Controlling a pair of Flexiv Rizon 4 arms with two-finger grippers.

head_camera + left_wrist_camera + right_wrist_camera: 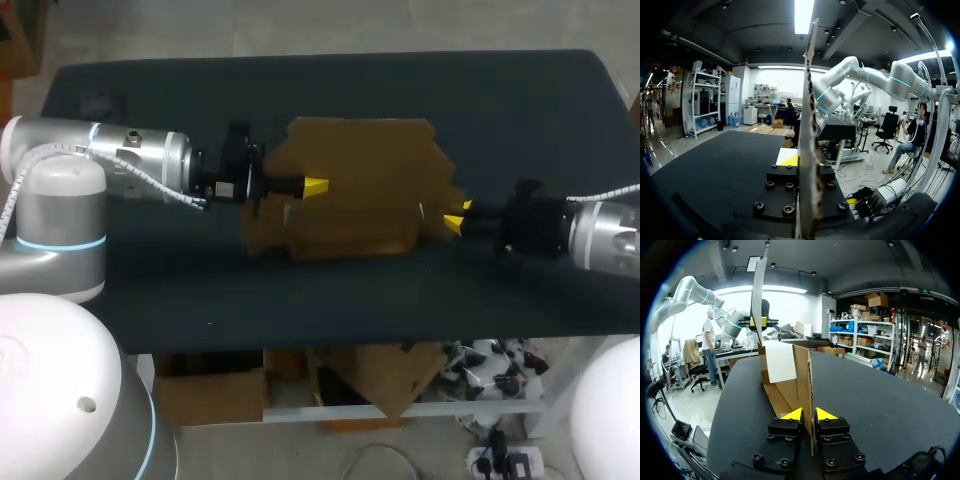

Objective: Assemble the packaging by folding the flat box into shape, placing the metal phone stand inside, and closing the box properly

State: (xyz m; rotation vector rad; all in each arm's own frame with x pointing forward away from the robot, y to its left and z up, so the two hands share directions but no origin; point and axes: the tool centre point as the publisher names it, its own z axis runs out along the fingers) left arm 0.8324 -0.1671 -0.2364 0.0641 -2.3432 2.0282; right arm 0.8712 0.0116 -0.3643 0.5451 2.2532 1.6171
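Note:
The flat brown cardboard box [350, 185] is held up off the black table [400, 290], standing on edge between both arms. My left gripper [315, 187] is shut on its left side; in the left wrist view the sheet's edge [807, 150] rises between the yellow tips of that gripper [807, 161]. My right gripper [457, 218] is at the box's right flap. In the right wrist view its fingers [810, 414] are slightly open around a thin cardboard panel [790, 375]. The left gripper [758, 321] shows at the sheet's far end. No metal phone stand is in view.
A small dark item [95, 100] lies near the table's back left corner. Bare black tabletop stretches in front of and behind the box.

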